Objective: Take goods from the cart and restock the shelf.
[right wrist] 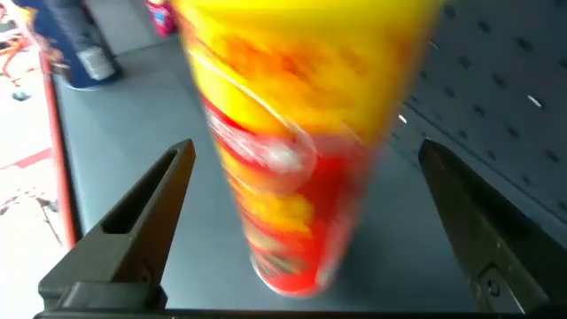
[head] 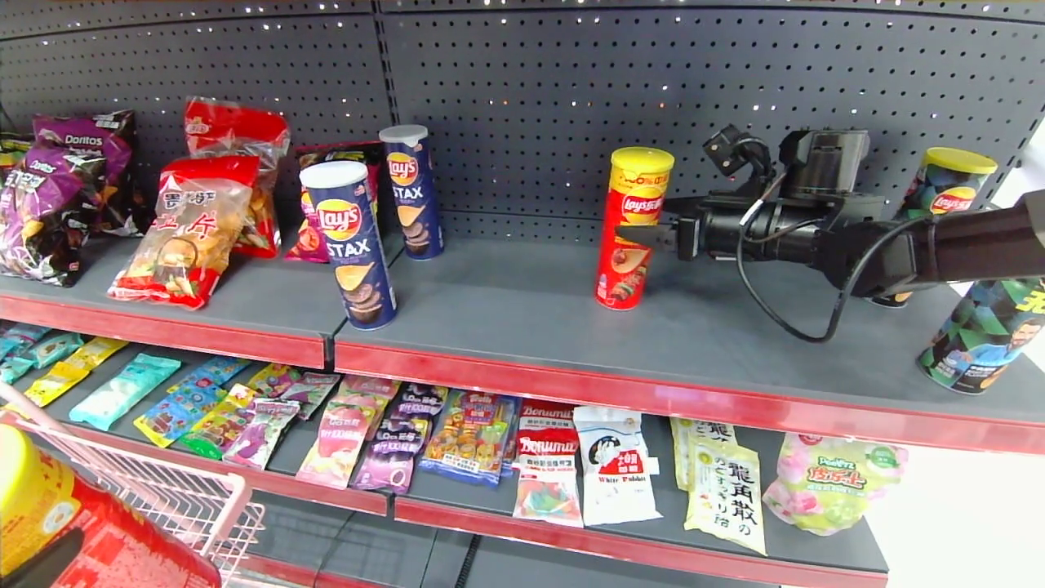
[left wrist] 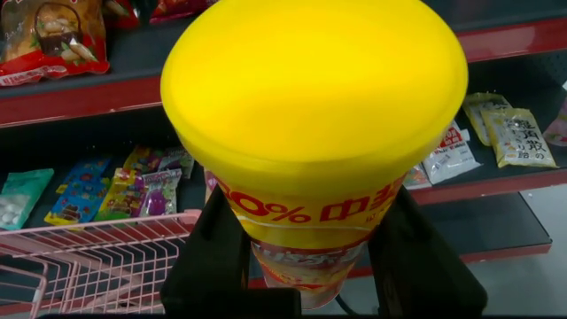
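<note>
A red chips can with a yellow lid [head: 633, 229] stands upright on the grey upper shelf [head: 506, 302]. My right gripper [head: 649, 237] reaches in from the right at the can's mid-height. In the right wrist view this can [right wrist: 283, 177] stands between the two fingers [right wrist: 133, 239], which are spread wide and clear of it, so the gripper [right wrist: 306, 151] is open. My left gripper [left wrist: 314, 266] is shut on a second yellow-lidded red can [left wrist: 310, 133]. It holds that can [head: 41, 506] over the pink wire cart [head: 180, 490] at the lower left.
Two blue chips cans [head: 351, 245] [head: 412, 192] and snack bags [head: 192, 229] fill the shelf's left part. Dark green cans [head: 980, 335] [head: 947, 184] stand at the right end. Bare shelf lies between the blue cans and the red one. Packets [head: 612, 465] line the lower shelf.
</note>
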Robot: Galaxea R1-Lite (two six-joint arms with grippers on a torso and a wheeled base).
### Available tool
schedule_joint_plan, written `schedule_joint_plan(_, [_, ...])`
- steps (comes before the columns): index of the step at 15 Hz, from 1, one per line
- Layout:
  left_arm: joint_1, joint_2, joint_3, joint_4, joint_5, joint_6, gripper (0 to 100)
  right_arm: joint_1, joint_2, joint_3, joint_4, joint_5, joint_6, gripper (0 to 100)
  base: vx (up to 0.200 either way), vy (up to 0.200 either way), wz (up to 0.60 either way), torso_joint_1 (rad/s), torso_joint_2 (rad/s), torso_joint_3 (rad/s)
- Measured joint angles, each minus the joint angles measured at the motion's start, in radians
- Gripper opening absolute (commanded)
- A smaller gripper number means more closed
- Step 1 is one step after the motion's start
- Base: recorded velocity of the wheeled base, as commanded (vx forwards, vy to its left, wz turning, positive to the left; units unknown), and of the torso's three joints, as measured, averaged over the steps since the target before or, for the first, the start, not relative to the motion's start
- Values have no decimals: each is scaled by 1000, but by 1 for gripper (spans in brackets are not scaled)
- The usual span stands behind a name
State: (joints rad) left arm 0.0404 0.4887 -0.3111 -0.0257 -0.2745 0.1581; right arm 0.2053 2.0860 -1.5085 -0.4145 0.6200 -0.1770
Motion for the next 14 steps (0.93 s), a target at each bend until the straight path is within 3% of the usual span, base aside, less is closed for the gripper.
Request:
schedule_joint_plan(7, [0, 1, 2, 2, 0, 0, 0, -9, 63, -88, 1, 140, 0, 100, 0, 0, 0, 0, 0, 0])
schedule_joint_plan(11, [1, 5, 3, 3, 0, 1, 0, -14, 104, -149, 0, 167, -1, 100, 0, 0, 0, 0, 0, 0])
schedule_joint_plan(12, [0, 6, 3, 3, 0, 1, 0, -14, 112, -162, 1, 167, -1, 0, 0, 0, 0, 0, 0, 0])
schedule_joint_plan(14, [0, 6, 4, 3, 0, 1, 0, -10, 123, -178, 0, 167, -1, 0, 0, 0, 0, 0, 0, 0])
